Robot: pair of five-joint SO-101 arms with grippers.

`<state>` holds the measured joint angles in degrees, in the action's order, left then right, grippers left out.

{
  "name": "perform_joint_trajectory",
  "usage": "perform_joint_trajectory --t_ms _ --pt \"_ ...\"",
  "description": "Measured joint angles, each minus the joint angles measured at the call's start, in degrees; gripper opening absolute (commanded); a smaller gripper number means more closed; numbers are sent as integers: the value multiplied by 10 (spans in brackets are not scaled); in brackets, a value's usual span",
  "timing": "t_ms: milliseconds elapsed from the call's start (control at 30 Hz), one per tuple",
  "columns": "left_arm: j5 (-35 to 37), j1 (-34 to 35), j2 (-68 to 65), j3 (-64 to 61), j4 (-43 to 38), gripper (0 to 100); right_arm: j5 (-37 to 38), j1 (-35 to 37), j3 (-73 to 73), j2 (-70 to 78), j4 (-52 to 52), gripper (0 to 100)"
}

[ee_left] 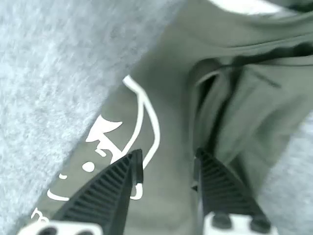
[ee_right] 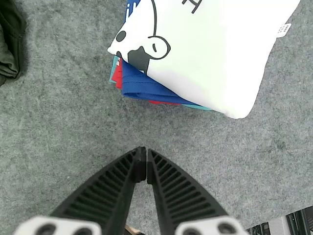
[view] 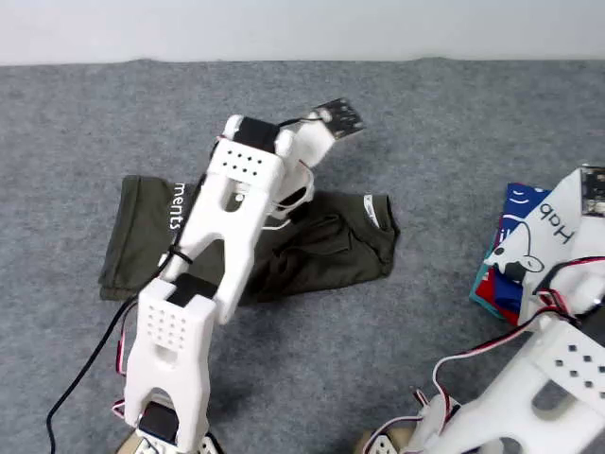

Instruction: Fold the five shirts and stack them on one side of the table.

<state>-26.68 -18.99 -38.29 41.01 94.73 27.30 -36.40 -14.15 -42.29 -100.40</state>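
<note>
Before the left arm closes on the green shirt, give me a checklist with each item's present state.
1. Left pincer open: ok, its fingers are apart.
2. Left pincer above the green shirt: ok, it is over the cloth by the white print.
3. Fingers touching the cloth: cannot tell.
4. Green shirt folded: not ok, it lies rumpled mid-table.
5. Right pincer out of the way: ok, it is shut over bare table near the stack.
6. Stack holds four shirts: cannot tell; a white shirt tops blue and red layers.
</note>
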Motion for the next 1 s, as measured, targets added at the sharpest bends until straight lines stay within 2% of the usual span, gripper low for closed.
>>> perform_joint_trajectory --t_ms 133,433,600,800,1000 --pt "0 -14 0 3 2 177 0 0 0 0 0 15" --pt "0 -12 0 -110 -85 177 0 0 0 0 0 15" --pt "0 -12 -4 -129 -108 177 0 0 0 0 0 15" --pt "-11 15 -70 -120 -121 177 0 0 0 0 0 15" --pt "-18 46 -110 -18 -78 177 0 0 0 0 0 15"
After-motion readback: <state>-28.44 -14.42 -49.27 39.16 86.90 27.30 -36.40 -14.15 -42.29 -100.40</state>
